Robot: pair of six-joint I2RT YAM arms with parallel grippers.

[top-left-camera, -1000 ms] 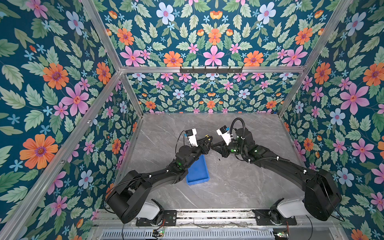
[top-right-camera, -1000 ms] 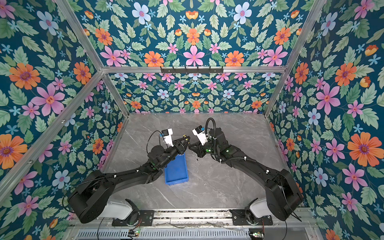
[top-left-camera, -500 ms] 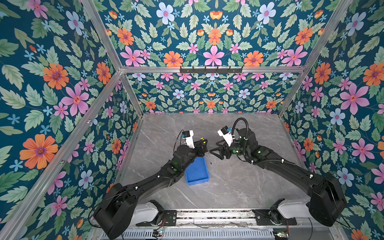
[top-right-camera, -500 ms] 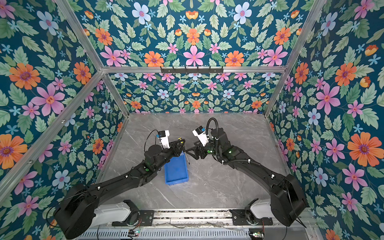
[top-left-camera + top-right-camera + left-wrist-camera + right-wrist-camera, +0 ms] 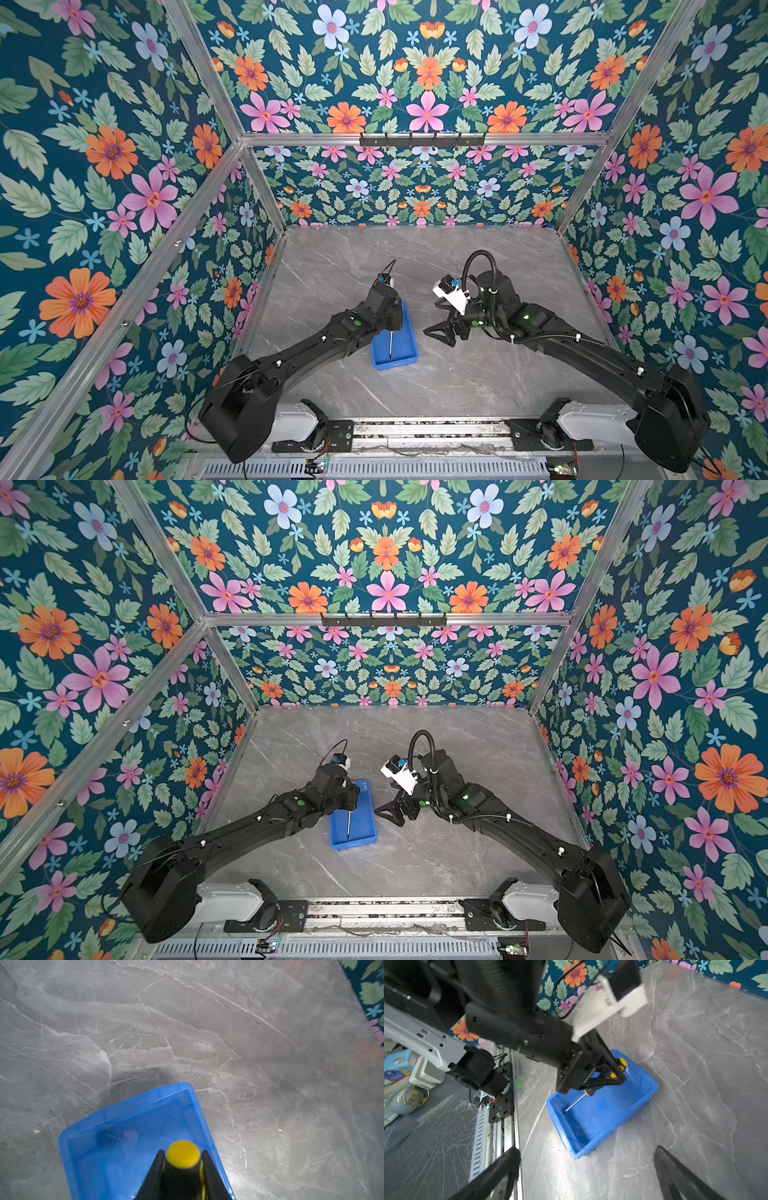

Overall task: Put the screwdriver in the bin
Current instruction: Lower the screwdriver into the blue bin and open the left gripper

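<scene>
Screwdriver point(image 5: 390, 344): hanging over the bin point(image 5: 397, 364), shaft sloping nearward.
Left gripper point(image 5: 183, 1155): clamping its handle.
Right gripper point(image 5: 438, 338): gaping empty, rightward.

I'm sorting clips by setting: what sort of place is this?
Probably a robot test booth: flowered wallpaper panels in an aluminium frame enclose a grey marbled tabletop, with two black robot arms on a metal rail.

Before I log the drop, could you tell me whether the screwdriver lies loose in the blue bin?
No, the fingers of the left gripper clamp the screwdriver above the blue bin.
</scene>
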